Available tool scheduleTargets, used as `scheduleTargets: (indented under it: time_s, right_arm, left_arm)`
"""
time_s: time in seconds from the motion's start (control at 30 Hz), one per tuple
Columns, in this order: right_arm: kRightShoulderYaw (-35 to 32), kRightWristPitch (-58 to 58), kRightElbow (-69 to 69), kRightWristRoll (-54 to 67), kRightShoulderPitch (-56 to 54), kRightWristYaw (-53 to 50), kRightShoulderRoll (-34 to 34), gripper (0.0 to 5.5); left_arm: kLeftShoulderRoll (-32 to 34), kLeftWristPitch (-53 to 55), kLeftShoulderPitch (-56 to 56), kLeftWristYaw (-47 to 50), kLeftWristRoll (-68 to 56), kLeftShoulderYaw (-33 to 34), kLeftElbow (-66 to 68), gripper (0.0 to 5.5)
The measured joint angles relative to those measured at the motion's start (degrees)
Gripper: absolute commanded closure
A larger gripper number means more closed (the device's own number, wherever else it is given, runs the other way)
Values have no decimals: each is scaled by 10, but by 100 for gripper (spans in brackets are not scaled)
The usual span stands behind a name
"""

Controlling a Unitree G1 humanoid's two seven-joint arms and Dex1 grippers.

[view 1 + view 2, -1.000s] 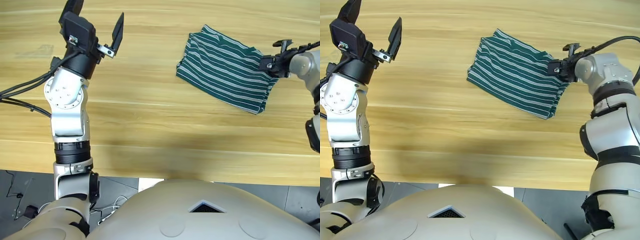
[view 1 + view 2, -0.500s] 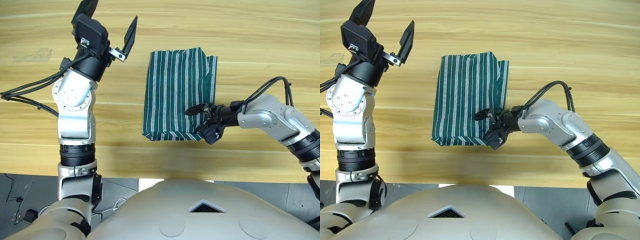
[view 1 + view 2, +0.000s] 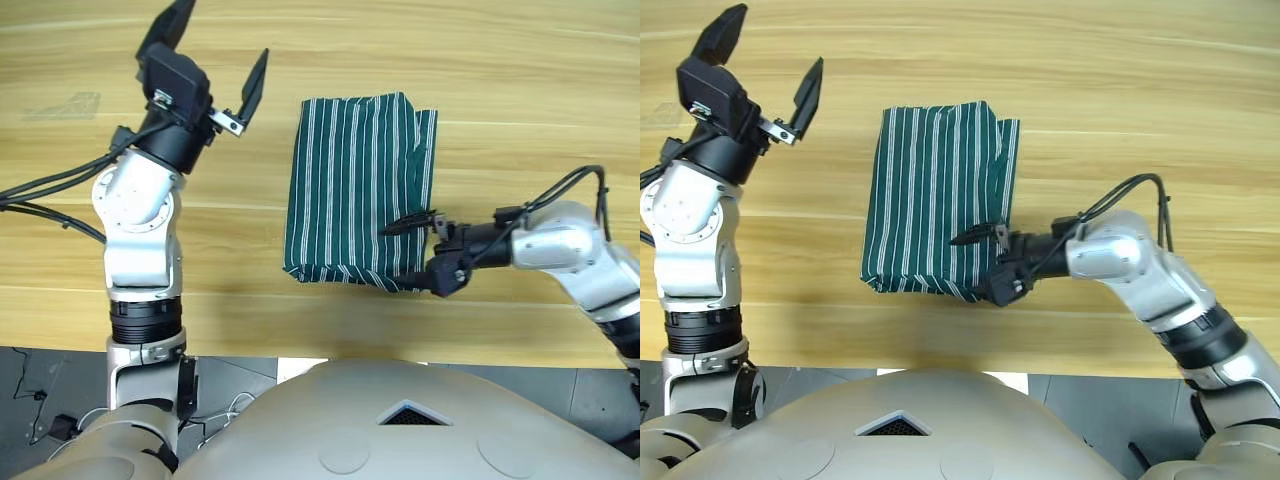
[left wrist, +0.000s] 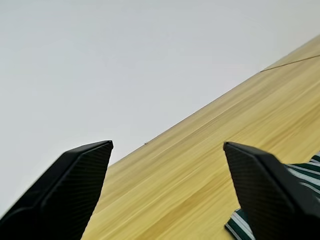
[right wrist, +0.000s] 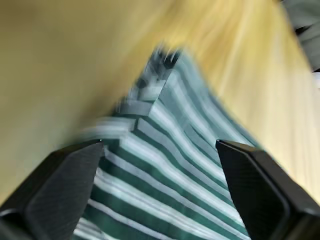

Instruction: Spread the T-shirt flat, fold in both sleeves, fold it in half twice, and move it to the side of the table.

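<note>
Green striped T-shirt (image 3: 355, 190) lay folded into a tall rectangle on the wood table (image 3: 520, 70), close to the near edge and about midway along it. Its long axis ran from near edge to far edge. It looked fully folded, so my read was that moving it to the side was the step left.

You had the right gripper (image 3: 392, 255) at the shirt's near right corner, spread wide, one finger over the cloth and one low by the hem. It wasn't clamped on anything, and I couldn't confirm contact with the fabric. From that gripper the shirt lay toward the table's left edge.

Your left gripper (image 3: 222, 35) hung raised off the shirt's far left corner. It was also wide, holding nothing, and well apart from the cloth. The right arm was clearly nearer for the coming grab.

Head views gave you the shirt's full outline and both arms. The right wrist view added blurred stripes between its two fingers (image 5: 65, 190), which backed up the wide gap. The left wrist view added a scrap of stripe beside one finger (image 4: 270, 195), bare wood, and a pale wall (image 4: 100, 60) past the far edge.
</note>
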Motion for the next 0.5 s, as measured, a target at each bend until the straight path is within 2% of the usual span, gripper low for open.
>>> scheduleTargets:
  time_s: [0.1, 0.17, 0.2, 0.27, 0.33, 0.43, 0.5]
  right_arm:
    - [-70, 30, -63, 160, 29, 10, -19, 131]
    - [-147, 50, -107, 260, 67, 8, -32, 131]
    - [-163, 50, -104, 252, 83, -4, -29, 131]
    - [-182, 40, -82, 194, 113, -40, -7, 131]
    - [-187, -22, -27, 75, 126, -95, 38, 131]
    - [-183, -160, 49, -52, 121, -135, 77, 131]
    - [-179, -255, 95, -120, 110, -157, 87, 131]
  left_arm:
    - [34, -1, 18, -31, -23, 38, -22, 140]
    - [78, -11, 66, -85, -56, 73, -71, 140]
    - [95, -35, 91, -105, -50, 75, -78, 140]
    - [120, -94, 137, -129, -3, 63, -69, 140]
    - [153, -195, 186, -128, 104, 38, -34, 140]
    - [199, -345, 189, -58, 287, 17, 18, 140]
    - [214, -414, 174, -14, 360, 11, 38, 140]
